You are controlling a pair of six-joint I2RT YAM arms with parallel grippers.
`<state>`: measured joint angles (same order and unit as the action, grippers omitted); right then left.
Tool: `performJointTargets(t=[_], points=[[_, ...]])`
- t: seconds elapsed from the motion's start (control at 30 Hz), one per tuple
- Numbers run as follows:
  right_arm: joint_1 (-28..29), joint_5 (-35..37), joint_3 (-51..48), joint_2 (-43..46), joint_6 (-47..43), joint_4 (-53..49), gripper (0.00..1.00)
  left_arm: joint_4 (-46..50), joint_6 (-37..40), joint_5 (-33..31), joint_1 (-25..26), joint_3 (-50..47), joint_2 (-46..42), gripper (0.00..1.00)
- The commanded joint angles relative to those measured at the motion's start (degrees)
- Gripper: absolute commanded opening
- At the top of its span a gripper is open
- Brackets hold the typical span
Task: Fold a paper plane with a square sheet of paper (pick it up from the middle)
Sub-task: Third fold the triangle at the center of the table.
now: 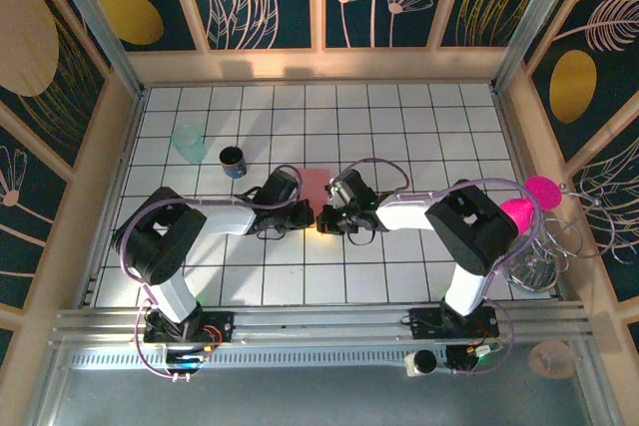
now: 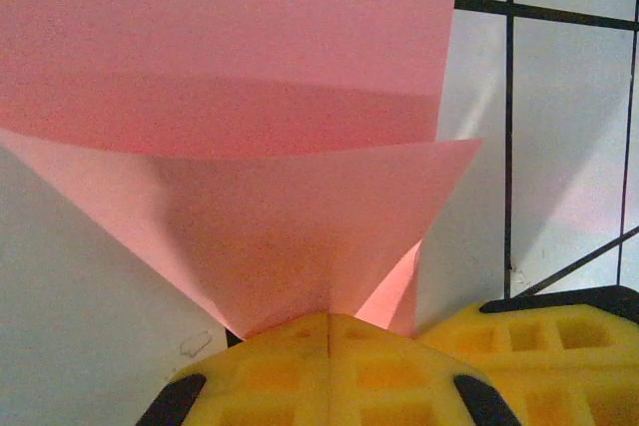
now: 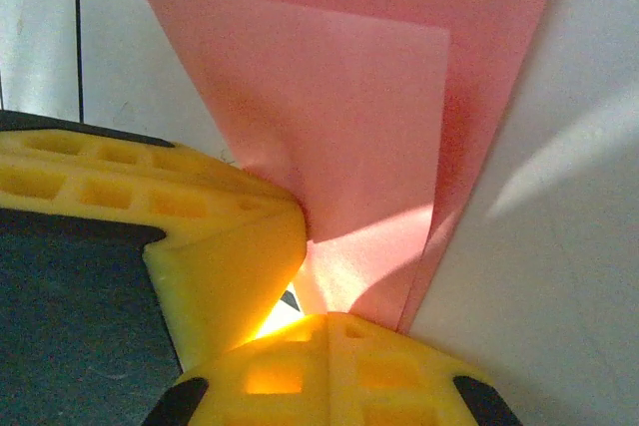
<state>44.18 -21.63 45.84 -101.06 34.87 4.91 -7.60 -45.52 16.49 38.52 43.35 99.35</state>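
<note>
Pink folded paper (image 1: 318, 187) lies on the table (image 1: 399, 117); left jaws and right jaws both clamp shut on its near edge.

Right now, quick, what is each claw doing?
Left gripper: shut, pinching the pink paper.
Right gripper: shut, pinching the same paper.
</note>
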Motion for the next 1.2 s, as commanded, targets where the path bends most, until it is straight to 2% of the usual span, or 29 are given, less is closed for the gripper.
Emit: performJointTargets(t=[0.0,0.27,0.4,0.73,0.87,1.0,1.17], points=[[-0.4,6.22,-3.92,-2.59,-1.64,-11.59,0.0,3.26,3.93,-5.47,-3.46,1.85,2.31,0.0],[-0.5,7.28,-4.36,-2.9,-1.83,-12.26,0.0,3.85,12.02,-3.4,-9.94,4.42,5.09,0.0],[-0.66,7.3,-4.7,-2.52,-1.85,-12.21,0.0,4.56,16.76,-4.62,-11.82,5.64,6.42,0.0],[-1.75,5.77,-6.36,-0.59,-2.35,-10.9,0.0,3.82,20.47,-5.08,-16.01,7.6,6.62,0.0],[-2.02,4.47,-6.17,1.32,-2.78,-9.31,0.0,4.21,19.42,-3.57,-16.11,9.08,4.97,0.01],[-2.07,2.28,-3.55,5.39,-2.15,-4.39,0.01,2.38,14.74,-0.35,-16.11,7.52,-0.21,0.03],[-2.35,2.36,-2.02,10.53,2.74,6.61,0.22,-3.04,5.67,3.8,-16.05,0.5,-7.86,0.15]])
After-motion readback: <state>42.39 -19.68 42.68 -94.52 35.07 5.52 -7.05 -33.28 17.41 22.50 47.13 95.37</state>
